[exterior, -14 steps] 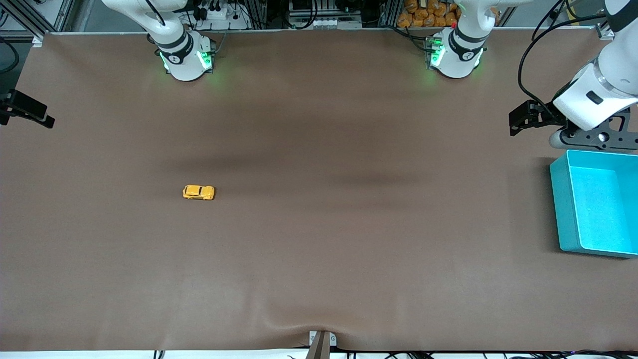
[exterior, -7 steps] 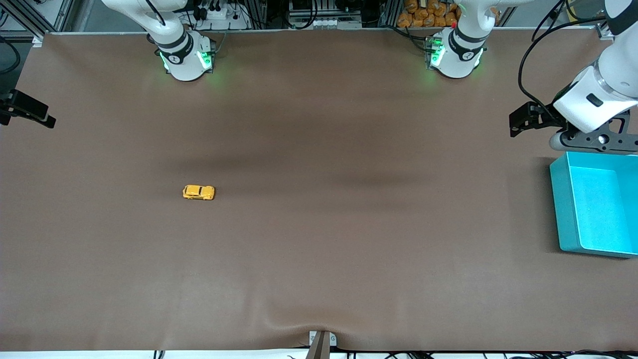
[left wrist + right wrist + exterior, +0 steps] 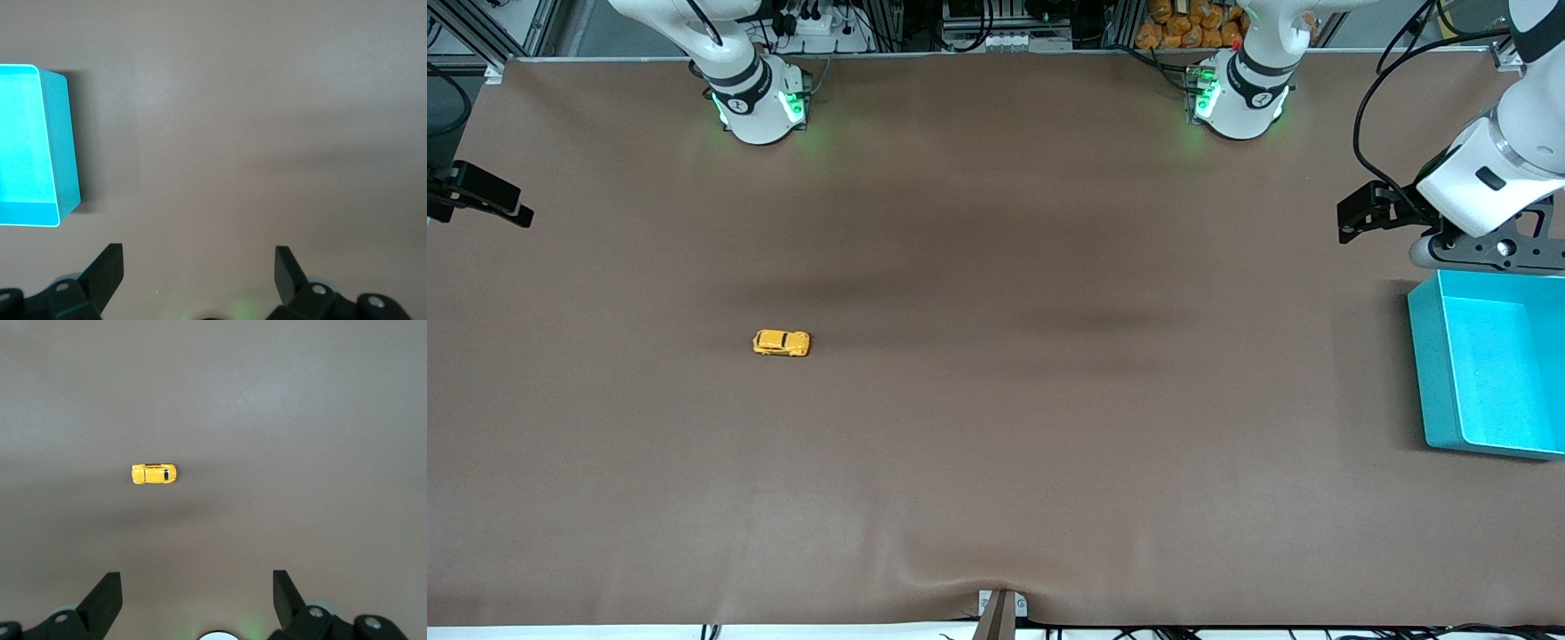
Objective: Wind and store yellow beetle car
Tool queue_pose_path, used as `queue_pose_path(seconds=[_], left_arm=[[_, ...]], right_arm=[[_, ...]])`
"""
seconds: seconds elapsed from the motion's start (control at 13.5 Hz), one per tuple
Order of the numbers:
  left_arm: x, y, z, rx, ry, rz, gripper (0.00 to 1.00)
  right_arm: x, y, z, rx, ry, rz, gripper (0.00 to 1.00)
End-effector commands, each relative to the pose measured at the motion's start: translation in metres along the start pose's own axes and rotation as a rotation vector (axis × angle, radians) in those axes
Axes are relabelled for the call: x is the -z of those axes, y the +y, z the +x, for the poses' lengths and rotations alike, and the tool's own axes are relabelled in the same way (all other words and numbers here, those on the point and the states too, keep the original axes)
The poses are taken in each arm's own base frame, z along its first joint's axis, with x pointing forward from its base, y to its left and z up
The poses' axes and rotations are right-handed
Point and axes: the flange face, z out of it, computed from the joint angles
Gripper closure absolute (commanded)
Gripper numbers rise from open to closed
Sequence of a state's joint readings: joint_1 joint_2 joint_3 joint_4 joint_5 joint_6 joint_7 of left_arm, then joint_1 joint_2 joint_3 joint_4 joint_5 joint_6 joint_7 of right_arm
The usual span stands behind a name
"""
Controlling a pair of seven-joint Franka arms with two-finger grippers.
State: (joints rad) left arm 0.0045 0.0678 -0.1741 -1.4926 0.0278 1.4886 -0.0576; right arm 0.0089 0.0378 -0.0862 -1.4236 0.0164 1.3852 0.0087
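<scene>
Status: car on tabletop, both grippers released

Tabletop [image 3: 996, 427] carries a brown covering and two items. The yellow beetle car [image 3: 781, 343] stands on its wheels toward the right arm's end of the tabletop, roughly midway between the robot bases and the front camera. Taking the front view as a clock face centred on the tabletop, the car sits at about 9 o'clock and the turquoise bin [image 3: 1430, 373] at about 3 o'clock, at the left arm's end. The two items are well apart. No contact exists between the car and either gripper.

Right gripper [image 3: 197, 590]: jaws spread wide, nothing between them. It hangs above bare covering, and the right wrist view shows the car [image 3: 154, 474] ahead of the fingertips, clear of both fingers.

Left gripper [image 3: 199, 267]: jaws spread wide, nothing held. It hangs above the tabletop just beside the bin's edge nearest the bases. The left wrist view shows a corner of the bin [image 3: 60, 147] with only its bare interior visible. In the front view the left arm's wrist [image 3: 1485, 191] stands over that same edge.
</scene>
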Motion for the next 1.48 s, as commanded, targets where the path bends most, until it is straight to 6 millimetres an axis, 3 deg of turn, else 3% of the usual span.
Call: queue_pose_path(seconds=[0.0,0.89,1.41], left_arm=[[0.006,-0.001,-0.006,0.010,-0.003,0.009,0.00],[0.006,0.000,-0.006,0.009,-0.003,0.009,0.00],[0.006,0.000,-0.006,0.009,-0.003,0.009,0.00]], right_arm=[[0.002,-0.003,-0.002,0.001,0.005,-0.001,0.00],[-0.009,-0.034,0.007,0.057,-0.004,0.024,0.00],[-0.012,-0.032,0.009,0.052,-0.010,0.027,0.00]])
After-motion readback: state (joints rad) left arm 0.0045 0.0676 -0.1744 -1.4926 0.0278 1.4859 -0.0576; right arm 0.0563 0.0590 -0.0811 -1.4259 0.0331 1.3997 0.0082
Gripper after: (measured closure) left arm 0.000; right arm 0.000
